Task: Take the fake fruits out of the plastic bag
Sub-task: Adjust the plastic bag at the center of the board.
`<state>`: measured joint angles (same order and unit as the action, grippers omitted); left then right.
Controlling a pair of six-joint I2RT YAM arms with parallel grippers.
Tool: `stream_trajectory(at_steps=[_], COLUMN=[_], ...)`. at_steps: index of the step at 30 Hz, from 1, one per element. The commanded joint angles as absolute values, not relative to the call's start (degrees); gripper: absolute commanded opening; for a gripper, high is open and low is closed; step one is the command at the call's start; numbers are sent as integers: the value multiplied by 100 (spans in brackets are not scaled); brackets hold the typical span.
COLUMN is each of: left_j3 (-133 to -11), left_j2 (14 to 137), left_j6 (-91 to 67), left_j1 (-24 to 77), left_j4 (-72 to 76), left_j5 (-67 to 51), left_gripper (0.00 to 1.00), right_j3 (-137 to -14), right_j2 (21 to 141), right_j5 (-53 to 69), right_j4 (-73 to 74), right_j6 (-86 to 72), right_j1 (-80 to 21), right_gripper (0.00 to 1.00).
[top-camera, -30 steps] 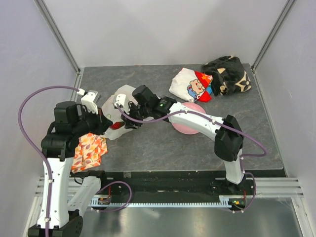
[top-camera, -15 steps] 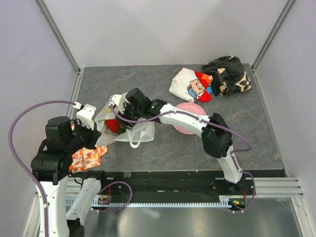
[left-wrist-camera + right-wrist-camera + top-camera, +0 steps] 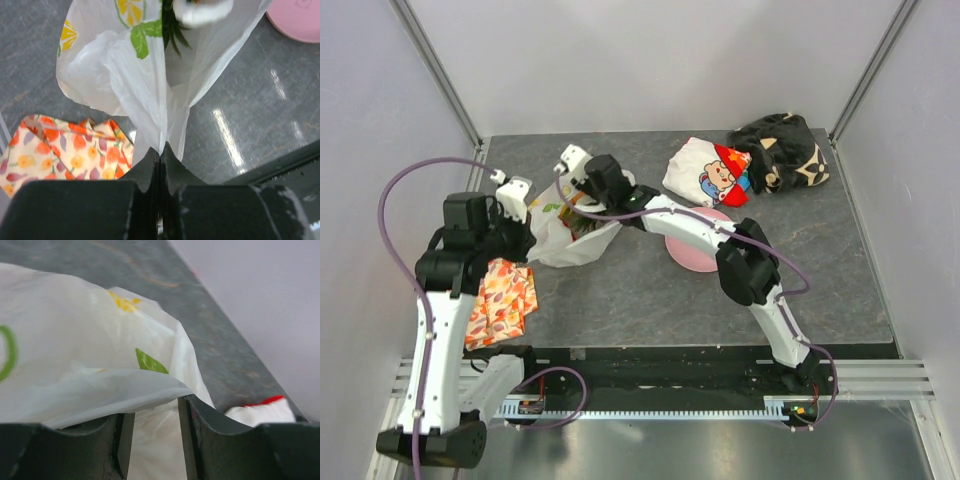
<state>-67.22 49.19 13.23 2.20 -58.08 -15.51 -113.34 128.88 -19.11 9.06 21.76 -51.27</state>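
The plastic bag (image 3: 560, 240) hangs bunched between my two grippers at the table's left. My left gripper (image 3: 530, 215) is shut on a fold of the plastic bag (image 3: 125, 65), which rises from the pinch between the jaws (image 3: 161, 148). A green pineapple crown (image 3: 172, 32) shows through the film; dark and red fruit bits (image 3: 584, 226) show at the bag's mouth. The other fake fruits are hidden. My right gripper (image 3: 583, 198) is at the bag's top edge. Its jaws (image 3: 152, 415) stand apart, with the bag's rim (image 3: 100, 390) draped over one finger.
An orange patterned cloth (image 3: 500, 300) lies under my left arm and shows in the left wrist view (image 3: 65, 150). A pink plate (image 3: 695, 250) lies right of the bag. A white bear cloth (image 3: 708, 172) and a black cloth (image 3: 782, 150) lie at the back right.
The right gripper moved toward the back with the bag. The bag, spread open with a red fruit showing, is now drawn up and bunched. The right gripper moved back and slightly right to the bag's top.
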Motion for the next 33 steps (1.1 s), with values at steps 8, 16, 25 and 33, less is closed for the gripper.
stream_trajectory(at_steps=[8,16,25,33], left_j3=[-6425,-6284,-5713,-5862], left_j2=[5705,5353,5203,5335], left_j6=[1354,914,975,1107], left_j1=[193,193,44,18], left_j4=[-4746,-5202,-5028,-5142], left_j5=[-1890,-1986,-1837,-1828], left_gripper=[1,1,1,2], right_j3=[-10503,-10152,-10343,-10495], right_j2=[11832,10345,11556,12392], right_j5=[-2040,948,1319,36], right_j4=[896,1837,1828,1670], right_j6=[2234,2311,1776,888], right_j1=[-4482,-4798,-5124,-5203], right_gripper=[61,62,33,41])
